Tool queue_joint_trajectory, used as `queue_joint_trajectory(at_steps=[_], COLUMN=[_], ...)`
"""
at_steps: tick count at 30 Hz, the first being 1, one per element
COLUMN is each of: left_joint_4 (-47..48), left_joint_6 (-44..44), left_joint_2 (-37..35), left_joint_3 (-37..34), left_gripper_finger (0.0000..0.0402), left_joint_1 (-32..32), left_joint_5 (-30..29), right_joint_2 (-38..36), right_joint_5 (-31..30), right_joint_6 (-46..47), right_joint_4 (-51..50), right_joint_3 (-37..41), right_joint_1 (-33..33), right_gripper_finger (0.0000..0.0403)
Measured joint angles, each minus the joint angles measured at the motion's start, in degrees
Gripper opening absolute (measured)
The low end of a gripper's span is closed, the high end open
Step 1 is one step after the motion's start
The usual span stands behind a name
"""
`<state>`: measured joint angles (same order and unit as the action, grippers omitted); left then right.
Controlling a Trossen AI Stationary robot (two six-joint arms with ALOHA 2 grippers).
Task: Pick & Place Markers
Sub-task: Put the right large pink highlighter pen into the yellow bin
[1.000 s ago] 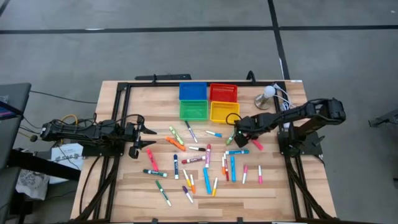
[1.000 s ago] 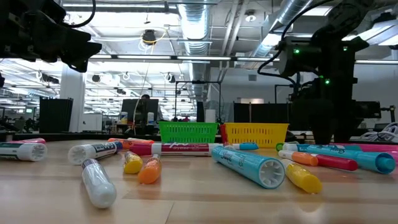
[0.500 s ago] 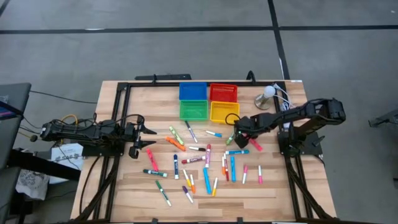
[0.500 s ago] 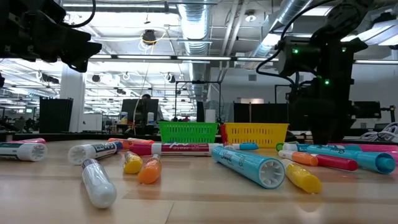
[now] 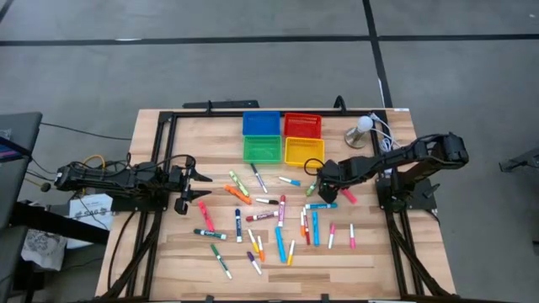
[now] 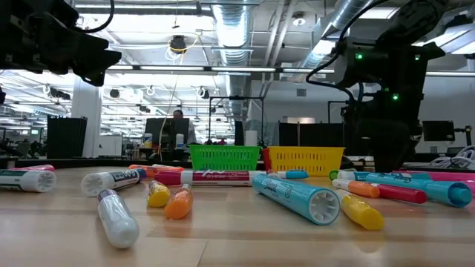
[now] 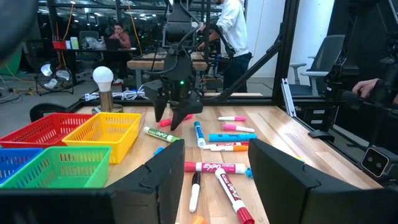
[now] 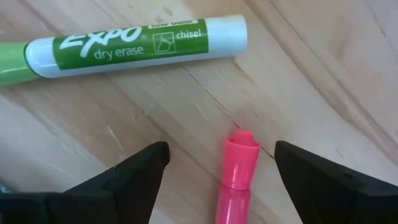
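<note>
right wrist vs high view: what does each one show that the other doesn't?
Only the right wrist view: the print on the green marker barrel, and the right gripper with open fingers astride the tip of a pink marker lying on the wood.

Only the high view: the whole spread of markers, the four bins, and the left gripper waiting at the table's left edge.

Both: the right gripper sits low over the table near the green and pink markers.

Thin pen-like markers (image 5: 253, 216) with coloured caps: roughly two dozen, scattered, exact count unclear
Square plastic mesh bins (image 5: 262, 125): four (blue, red, green, yellow)
Dark robot arms: two
</note>
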<state>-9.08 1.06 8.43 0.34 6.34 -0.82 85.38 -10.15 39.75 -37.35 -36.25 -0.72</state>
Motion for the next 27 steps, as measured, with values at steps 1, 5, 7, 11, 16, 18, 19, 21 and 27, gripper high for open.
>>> queue_joint_trajectory(at_steps=[1,5,7,11,16,18,19,21,27], left_joint_4=[0.0,0.0,0.0,0.0,0.0,0.0,0.0,0.0,0.0], left_joint_6=[0.0,0.0,0.0,0.0,0.0,0.0,0.0,0.0,0.0], left_joint_2=[0.0,0.0,0.0,0.0,0.0,0.0,0.0,0.0,0.0], left_joint_3=[0.0,0.0,0.0,0.0,0.0,0.0,0.0,0.0,0.0], left_gripper_finger=[0.0178,0.0178,0.0178,0.0178,0.0178,0.0178,0.0178,0.0178,0.0178], left_joint_1=[0.0,0.0,0.0,0.0,0.0,0.0,0.0,0.0,0.0], left_joint_5=[0.0,0.0,0.0,0.0,0.0,0.0,0.0,0.0,0.0], right_joint_2=[0.0,0.0,0.0,0.0,0.0,0.0,0.0,0.0,-0.1], right_joint_5=[0.3,1.2,1.4,3.2,4.7,5.8,6.6,8.3,10.8], right_joint_6=[0.7,2.3,2.5,4.5,8.3,8.7,9.0,9.2,11.4], right_joint_4=[0.0,-0.3,-0.7,-1.7,-3.0,-3.4,-3.6,-4.2,-6.6], right_joint_3=[0.0,0.0,0.0,-0.2,-0.2,-0.2,-0.2,-0.2,-0.3], right_joint_1=[-0.3,-1.1,-1.3,-1.5,-1.3,-1.3,-1.3,-1.3,-1.3], right_gripper_finger=[0.03,0.03,0.03,0.03,0.03,0.03,0.03,0.03,0.03])
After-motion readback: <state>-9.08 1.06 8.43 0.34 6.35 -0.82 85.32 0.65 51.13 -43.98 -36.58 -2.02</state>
